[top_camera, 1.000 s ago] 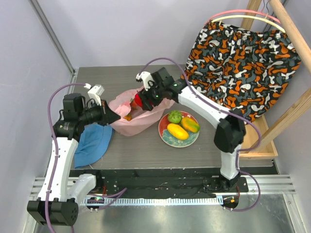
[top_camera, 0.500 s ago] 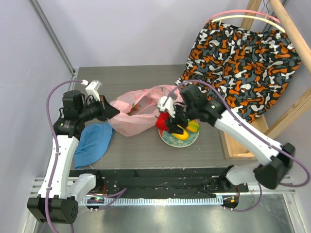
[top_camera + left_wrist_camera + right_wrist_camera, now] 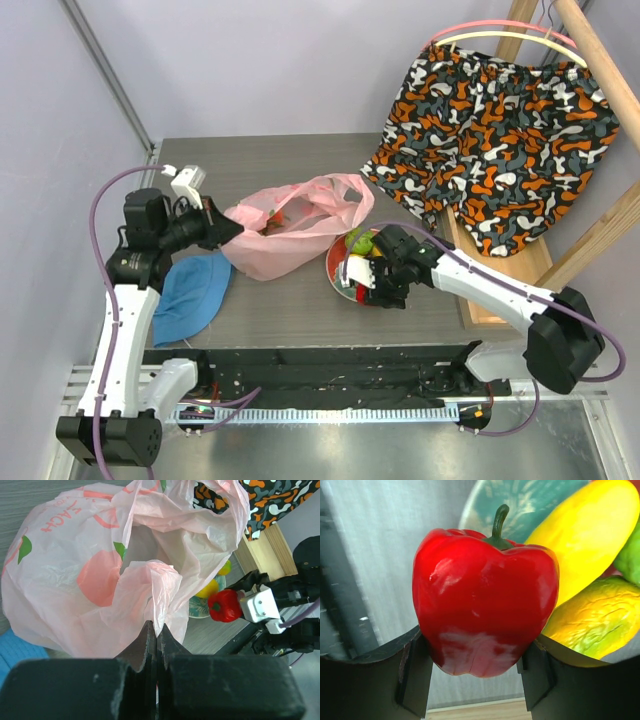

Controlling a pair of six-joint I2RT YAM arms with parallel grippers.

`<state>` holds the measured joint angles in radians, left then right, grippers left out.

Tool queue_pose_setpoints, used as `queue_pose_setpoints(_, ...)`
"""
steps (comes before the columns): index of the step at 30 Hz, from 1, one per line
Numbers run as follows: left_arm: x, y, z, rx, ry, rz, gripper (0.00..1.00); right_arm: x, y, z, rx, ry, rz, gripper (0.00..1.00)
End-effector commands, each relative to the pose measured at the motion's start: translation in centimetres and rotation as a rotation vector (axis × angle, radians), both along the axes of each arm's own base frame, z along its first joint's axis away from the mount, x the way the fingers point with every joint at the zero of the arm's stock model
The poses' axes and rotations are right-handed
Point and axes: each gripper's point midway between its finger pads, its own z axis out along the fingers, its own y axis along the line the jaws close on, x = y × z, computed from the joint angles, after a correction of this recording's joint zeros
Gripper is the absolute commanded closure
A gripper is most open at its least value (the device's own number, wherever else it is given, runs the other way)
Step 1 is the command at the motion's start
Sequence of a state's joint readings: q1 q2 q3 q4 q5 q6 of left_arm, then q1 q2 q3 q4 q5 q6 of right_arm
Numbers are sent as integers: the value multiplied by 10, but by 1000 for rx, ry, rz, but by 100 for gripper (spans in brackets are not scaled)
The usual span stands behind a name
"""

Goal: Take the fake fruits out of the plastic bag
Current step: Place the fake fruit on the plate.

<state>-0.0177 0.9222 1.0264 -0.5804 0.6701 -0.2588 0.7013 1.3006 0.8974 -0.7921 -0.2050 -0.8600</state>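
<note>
Hovering over the plate [image 3: 540, 500] right of centre, our right gripper [image 3: 474, 667] clamps the red pepper [image 3: 485, 595], which we should lower and release; our left gripper [image 3: 156, 635] pinches the plastic bag [image 3: 75, 570].

Support surface: grey wood-grain table [image 3: 260, 170]. Items resting directly on it:
- Pink plastic bag [image 3: 290, 240], at centre, offset slightly toward 9 o'clock.
- Blue hat [image 3: 190, 292], at 8 o'clock, near the bag.
- Red-rimmed plate [image 3: 331, 263], at 4 o'clock, just beside the bag.
</note>
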Motion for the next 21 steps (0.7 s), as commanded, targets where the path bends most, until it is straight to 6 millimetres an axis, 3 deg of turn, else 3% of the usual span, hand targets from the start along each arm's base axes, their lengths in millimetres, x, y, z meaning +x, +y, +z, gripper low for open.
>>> queue_pose_setpoints(1, -1, 4, 11, -2, -48, 20, 100, 35, 6, 1, -2, -135, 11, 60)
queue_pose_setpoints(5, -3, 2, 11, -14, -42, 8, 100, 40, 3, -5, -27, -171, 23, 57)
queue_pose_setpoints(7, -3, 1, 8, -14, -35, 6, 100, 40, -3, -10, -56, -185, 47, 46)
queue_pose_setpoints(13, 0, -2, 6, -32, -26, -8, 100, 37, -14, -15, -96, -211, 84, 26)
queue_pose_setpoints(14, 0, -2, 7, -33, -30, -7, 100, 36, -15, -12, -95, -218, 87, 15)
queue_pose_setpoints(16, 2, -2, 6, -37, -25, -7, 100, 35, -18, -9, -94, -226, 79, 5)
queue_pose_setpoints(20, 3, -2, 4, -39, -26, -9, 100, 36, -21, 10, -80, -262, 47, 0)
queue_pose_setpoints(21, 3, -2, 5, -38, -28, -10, 100, 43, -17, 33, -36, -310, 14, 0)
